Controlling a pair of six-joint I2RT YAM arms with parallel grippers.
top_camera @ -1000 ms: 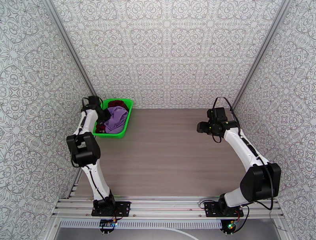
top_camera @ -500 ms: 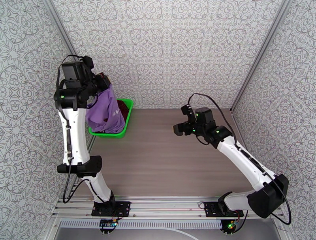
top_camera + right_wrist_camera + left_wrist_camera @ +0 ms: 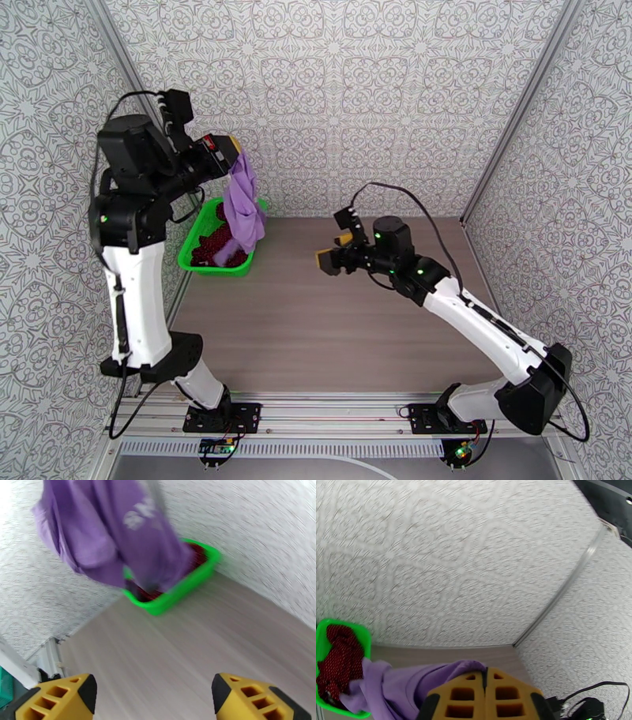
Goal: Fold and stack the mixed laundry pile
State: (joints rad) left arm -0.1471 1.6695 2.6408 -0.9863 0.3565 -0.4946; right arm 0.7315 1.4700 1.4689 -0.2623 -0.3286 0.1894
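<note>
My left gripper (image 3: 235,150) is raised high above the green basket (image 3: 193,260) and is shut on the lavender-purple T-shirt (image 3: 242,204), which hangs down with its lower end near the basket. In the left wrist view the yellow fingers (image 3: 468,696) are pressed together on the purple cloth (image 3: 403,683). The dark red speckled garment (image 3: 212,241) lies in the basket (image 3: 320,634), also visible as the dark red garment (image 3: 339,657). My right gripper (image 3: 335,249) hovers open over the table's middle, facing the shirt (image 3: 114,535); its fingers (image 3: 63,697) are wide apart.
The basket (image 3: 177,592) stands at the table's far left corner by the patterned wall. The brown wooden tabletop (image 3: 332,316) stretches between the two arms. Patterned walls close in three sides, with metal rails along the near edge.
My left arm has lifted the purple T-shirt up and out of the basket, swinging it rightward. My right arm has reached leftward toward the table's middle.
</note>
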